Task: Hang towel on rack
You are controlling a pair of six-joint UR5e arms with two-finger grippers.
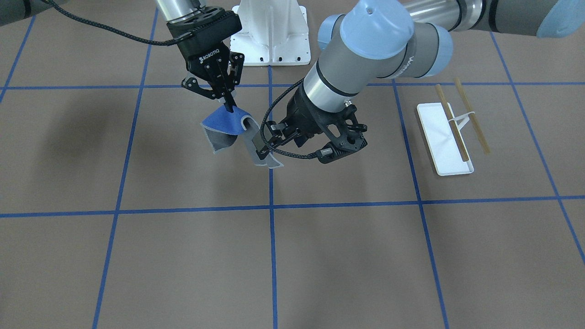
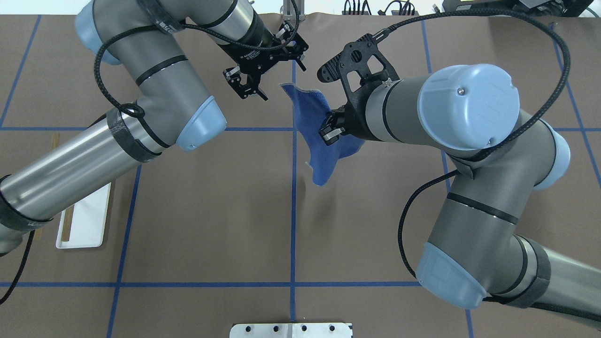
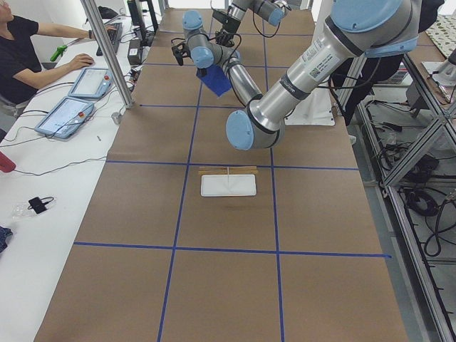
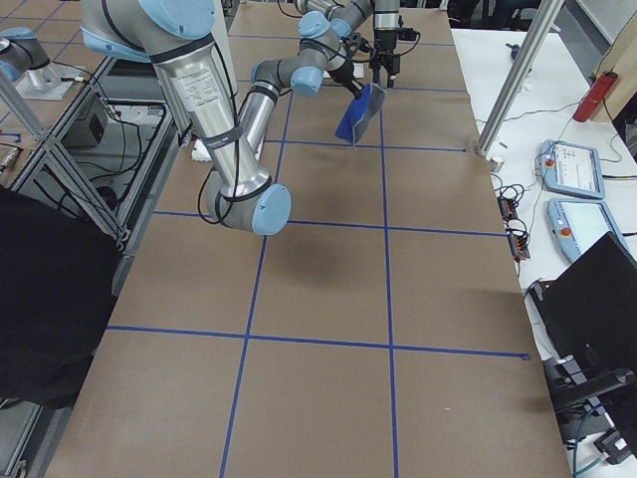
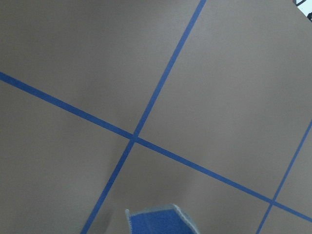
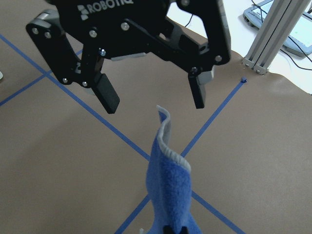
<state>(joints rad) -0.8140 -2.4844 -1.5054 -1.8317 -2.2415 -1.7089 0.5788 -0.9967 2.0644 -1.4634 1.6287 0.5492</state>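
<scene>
Over the bench [image 1: 320, 256], the right arm [image 2: 469, 108] and left arm [image 2: 155, 80] meet close together near its middle, so a careless closing move could knock one wrist against the other. The rack [image 1: 441, 141] stands well apart on the robot's left. Its rods look thin and its base light, so a towel dragged across it rather than lowered over it could tip it. The towel [image 1: 226, 122] hangs clear of the bench, blue folded partly over grey and pinched at a single spot. If that pinch slips before a second grip is made, the towel would likely drop. A grab at its limp, curled edge might also catch only one layer or miss. The right hand [image 1: 227, 107] angles forward and down, clenched on the towel at an upper fold. The left hand [image 6: 153, 102] slants down from the other side, released, with the towel's free corner just under the gap between its fingers.
</scene>
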